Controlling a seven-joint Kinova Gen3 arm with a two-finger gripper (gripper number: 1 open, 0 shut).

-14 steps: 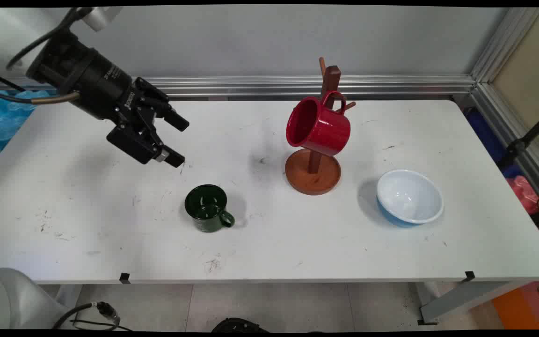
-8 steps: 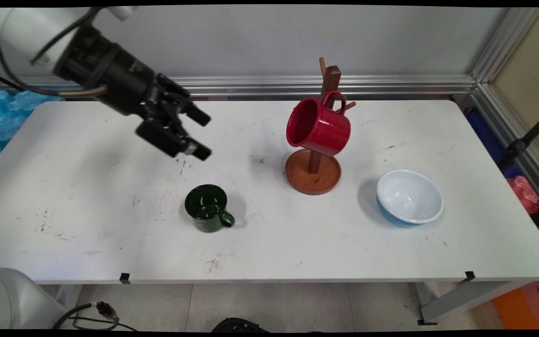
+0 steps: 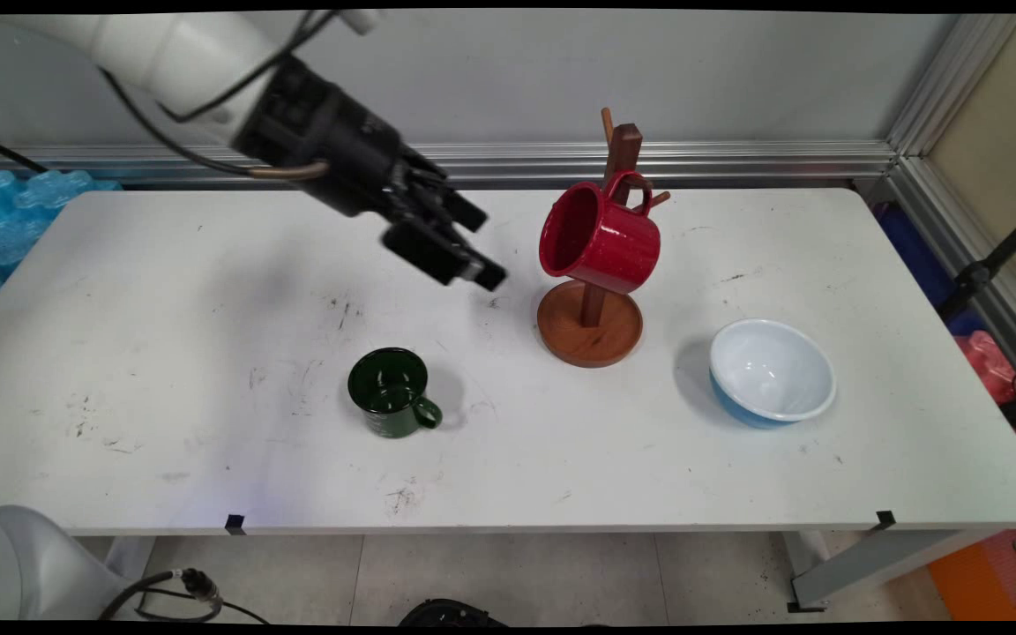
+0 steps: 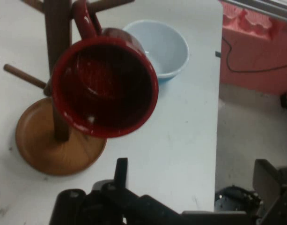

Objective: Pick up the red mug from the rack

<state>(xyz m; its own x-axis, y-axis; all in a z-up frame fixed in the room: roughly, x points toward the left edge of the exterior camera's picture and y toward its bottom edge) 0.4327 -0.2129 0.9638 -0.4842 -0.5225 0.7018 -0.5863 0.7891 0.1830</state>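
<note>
A red mug (image 3: 598, 236) hangs by its handle on a brown wooden mug tree (image 3: 594, 313), its mouth turned toward the arm. My gripper (image 3: 483, 247) hovers above the table just left of that mug, open and holding nothing, pointing down and to the right. In the hand view the red mug (image 4: 105, 86) fills the upper left, with the tree's round base (image 4: 52, 145) below it, and my gripper (image 4: 190, 178) rises from the bottom edge. A dark green mug (image 3: 392, 392) stands upright on the table below and left of the gripper.
A bowl, white inside and blue outside (image 3: 771, 373), sits right of the mug tree; in the hand view this bowl (image 4: 165, 46) lies behind the red mug. The white table (image 3: 164, 379) has its right edge past the bowl.
The gripper has travelled right and slightly toward the back, from above the table's left part to just left of the red mug. The mugs, tree and bowl have not moved.
</note>
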